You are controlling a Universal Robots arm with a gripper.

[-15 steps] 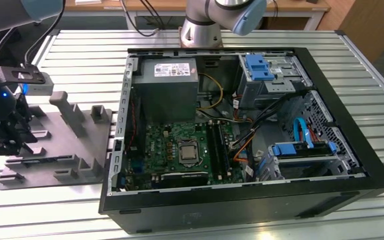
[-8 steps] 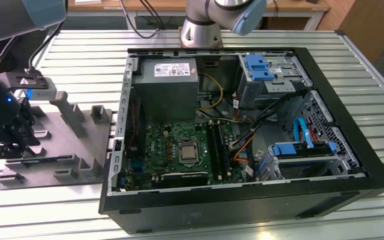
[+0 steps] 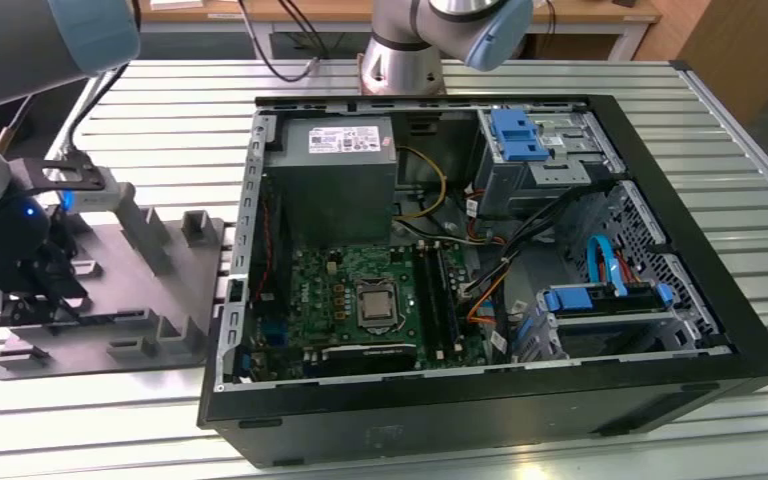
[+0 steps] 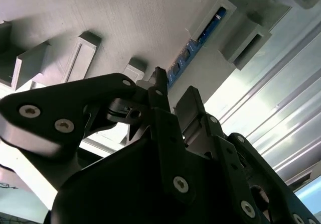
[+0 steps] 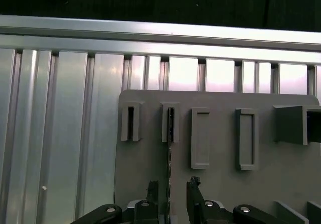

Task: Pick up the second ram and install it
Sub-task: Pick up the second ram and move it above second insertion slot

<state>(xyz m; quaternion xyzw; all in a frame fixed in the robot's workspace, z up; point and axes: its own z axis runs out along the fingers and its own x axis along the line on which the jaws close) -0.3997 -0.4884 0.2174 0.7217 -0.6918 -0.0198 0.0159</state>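
End effector [image 5: 170, 188]: low over the grey holder tray [image 5: 220, 189] on the bench [image 5: 60, 133], at the exterior view's left of the open computer case [image 3: 491, 400]; fingers [image 5: 152, 191] parted by a narrow gap, holding nothing. Straddling the second ram [image 5: 169, 143], which stands on edge in its tray slots, blue-green in the second wrist view. Judged as the pick-up step, grasp not yet closed; install untouched, with the memory slots [image 3: 440, 290] well apart inside the case. Calls for a square squeeze on the two flat faces, then a straight lift clear of the slots. Hard to tell whether either pad already touches the board. Strip's end nearest the end effector hidden behind the fingers; chips barely readable edge-on.
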